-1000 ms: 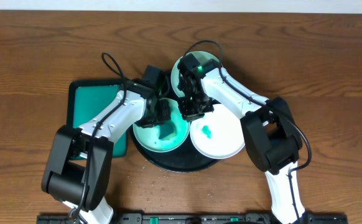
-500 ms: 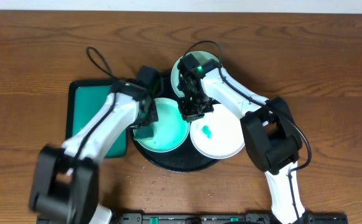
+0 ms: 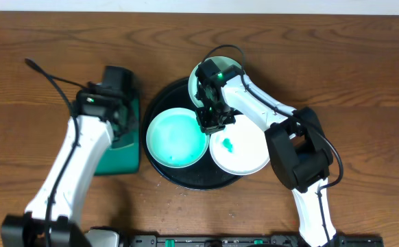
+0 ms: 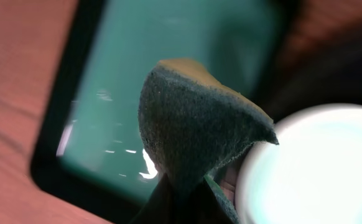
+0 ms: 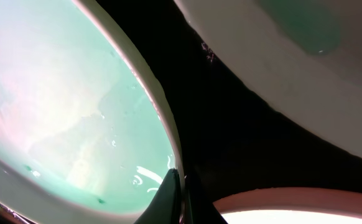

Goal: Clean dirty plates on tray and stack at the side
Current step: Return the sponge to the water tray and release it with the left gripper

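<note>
The right gripper (image 5: 178, 198) is pinched tight on the rim of the mint-washed plate (image 3: 177, 137), which lies on the left side of the round black tray (image 3: 192, 180). Touching or just beside that plate on its right lies a white plate (image 3: 247, 154) with a green blotch. A third plate (image 3: 198, 72) lies at the tray's far edge, partly under the arm. The left gripper (image 4: 182, 198) clamps a dark green scouring sponge (image 4: 190, 118), apparently held above the rectangular green tray (image 3: 124, 154).
</note>
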Robot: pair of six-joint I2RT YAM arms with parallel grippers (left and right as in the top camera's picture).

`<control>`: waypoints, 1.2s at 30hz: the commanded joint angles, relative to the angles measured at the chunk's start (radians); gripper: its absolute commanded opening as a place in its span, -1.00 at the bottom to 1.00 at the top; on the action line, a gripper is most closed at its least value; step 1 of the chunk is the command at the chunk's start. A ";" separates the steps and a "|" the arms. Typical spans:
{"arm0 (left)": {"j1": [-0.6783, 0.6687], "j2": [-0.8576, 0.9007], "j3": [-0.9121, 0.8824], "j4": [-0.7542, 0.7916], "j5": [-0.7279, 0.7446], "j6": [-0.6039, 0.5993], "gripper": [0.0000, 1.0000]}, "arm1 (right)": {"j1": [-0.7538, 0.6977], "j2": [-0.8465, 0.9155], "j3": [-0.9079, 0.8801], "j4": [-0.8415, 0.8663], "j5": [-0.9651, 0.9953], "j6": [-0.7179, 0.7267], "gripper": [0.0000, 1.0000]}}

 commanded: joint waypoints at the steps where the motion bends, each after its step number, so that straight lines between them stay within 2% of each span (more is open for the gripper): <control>1: 0.092 0.090 0.008 -0.002 -0.003 0.033 -0.85 | 0.001 0.016 -0.006 0.000 0.014 -0.002 -0.97; 9: 0.168 0.253 0.008 0.048 0.094 0.075 -0.81 | 0.001 0.016 -0.006 0.007 0.014 -0.001 -0.97; 11: 0.168 0.272 0.008 0.055 0.099 0.075 -0.54 | 0.001 0.016 -0.006 0.007 0.014 -0.001 -0.98; 13: 0.168 0.276 0.008 0.060 0.112 0.075 -0.06 | 0.001 0.016 -0.006 0.007 0.014 -0.001 -0.97; 14: 0.168 0.275 0.008 0.063 0.117 0.079 0.09 | 0.001 0.016 -0.006 0.007 0.014 -0.001 -0.97; 16: 0.168 0.269 0.008 0.071 0.146 0.108 0.21 | 0.001 0.016 -0.006 0.007 0.014 -0.001 -0.97; 20: 0.167 0.234 0.008 0.071 0.169 0.116 0.30 | 0.002 0.016 -0.006 0.009 0.014 -0.001 -0.97; 25: 0.137 0.089 0.008 0.071 0.169 0.118 0.38 | 0.001 0.016 -0.006 0.009 0.014 -0.002 -0.97; 28: 0.108 -0.034 0.008 0.048 0.169 0.124 0.57 | 0.001 0.016 -0.006 0.016 0.014 -0.002 -0.97; 36: 0.018 -0.331 0.008 -0.090 0.173 0.122 0.60 | 0.001 0.008 -0.006 0.027 -0.005 -0.001 -0.97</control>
